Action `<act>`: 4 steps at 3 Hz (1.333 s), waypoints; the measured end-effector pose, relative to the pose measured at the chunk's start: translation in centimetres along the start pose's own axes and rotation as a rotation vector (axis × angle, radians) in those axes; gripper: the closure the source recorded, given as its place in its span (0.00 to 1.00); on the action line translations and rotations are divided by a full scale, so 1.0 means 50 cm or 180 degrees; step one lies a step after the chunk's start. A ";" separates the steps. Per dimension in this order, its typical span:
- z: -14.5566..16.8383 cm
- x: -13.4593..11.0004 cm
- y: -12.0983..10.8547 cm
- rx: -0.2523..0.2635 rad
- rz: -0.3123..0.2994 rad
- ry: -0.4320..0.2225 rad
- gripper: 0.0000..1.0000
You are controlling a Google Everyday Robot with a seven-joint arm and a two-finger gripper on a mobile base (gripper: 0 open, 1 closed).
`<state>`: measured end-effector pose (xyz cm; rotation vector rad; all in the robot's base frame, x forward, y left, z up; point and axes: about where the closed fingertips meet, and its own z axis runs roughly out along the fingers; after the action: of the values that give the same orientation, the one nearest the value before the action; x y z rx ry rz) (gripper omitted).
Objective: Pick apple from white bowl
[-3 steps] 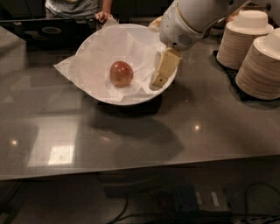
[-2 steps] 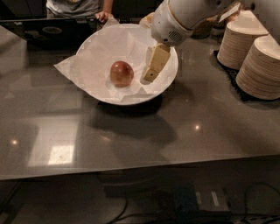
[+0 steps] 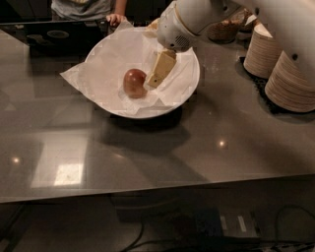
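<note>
The small reddish-brown apple (image 3: pixel 133 82) lies in the middle of the large white bowl (image 3: pixel 193 83), on the crinkled white paper (image 3: pixel 106 74) that lines it. The bowl stands on the grey table toward the back centre. My gripper (image 3: pixel 151 81), cream-coloured on a white arm, reaches down into the bowl from the upper right. Its tip is right at the apple's right side, touching or almost touching it. The apple rests on the paper and is not lifted.
Stacks of off-white paper dishes (image 3: pixel 291 74) stand on a black mat at the right, close to the arm. A wicker basket (image 3: pixel 224 30) is behind the bowl. A person (image 3: pixel 88 7) stands at the far edge behind a dark laptop (image 3: pixel 54 35).
My gripper has moved left inside the bowl, from the right wall to right beside the apple. The apple and bowl have not moved.
</note>
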<state>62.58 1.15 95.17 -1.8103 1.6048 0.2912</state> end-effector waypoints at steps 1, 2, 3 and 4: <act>0.036 0.013 -0.004 -0.0053 0.0054 0.0002 0.13; 0.065 0.027 -0.007 -0.0091 0.0111 0.0013 0.10; 0.093 0.040 -0.007 -0.0139 0.0161 0.0014 0.12; 0.113 0.048 -0.007 -0.0178 0.0192 0.0009 0.15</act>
<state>64.93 2.79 89.72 -1.8069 1.6705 0.3646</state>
